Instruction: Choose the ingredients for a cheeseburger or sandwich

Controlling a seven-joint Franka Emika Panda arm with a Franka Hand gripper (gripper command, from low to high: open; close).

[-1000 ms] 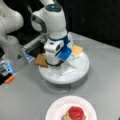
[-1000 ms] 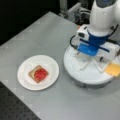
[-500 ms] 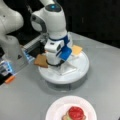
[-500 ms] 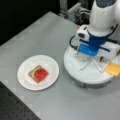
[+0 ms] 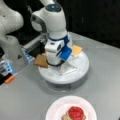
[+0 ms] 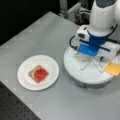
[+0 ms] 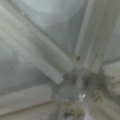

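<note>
A white Franka arm is reaching down over a round white turntable tray (image 5: 80,71) that is sitting on a grey table (image 6: 50,32). The gripper (image 5: 53,61) is hanging low over the tray's raised white dividers (image 6: 83,62), near the tray's middle; its fingers are hidden behind the wrist body and a blue part, so I cannot tell how far they are parted or whether they are holding anything. The wrist view is showing only the pale dividers close up, meeting at a hub. A tan-brown toast square (image 5: 41,60) is lying at the tray's edge toward a front view's left, partly overhanging the rim. A yellow cheese square (image 6: 113,68) is resting on the tray's rim toward a front view's right. Well apart from the tray, a white round plate (image 6: 25,80) is sitting on the table, and on it a partly built sandwich (image 6: 38,73) is lying: a toast slice with a red tomato disc (image 6: 40,73) on top, and in a front view a hint of green is showing under the red (image 5: 67,116).
</note>
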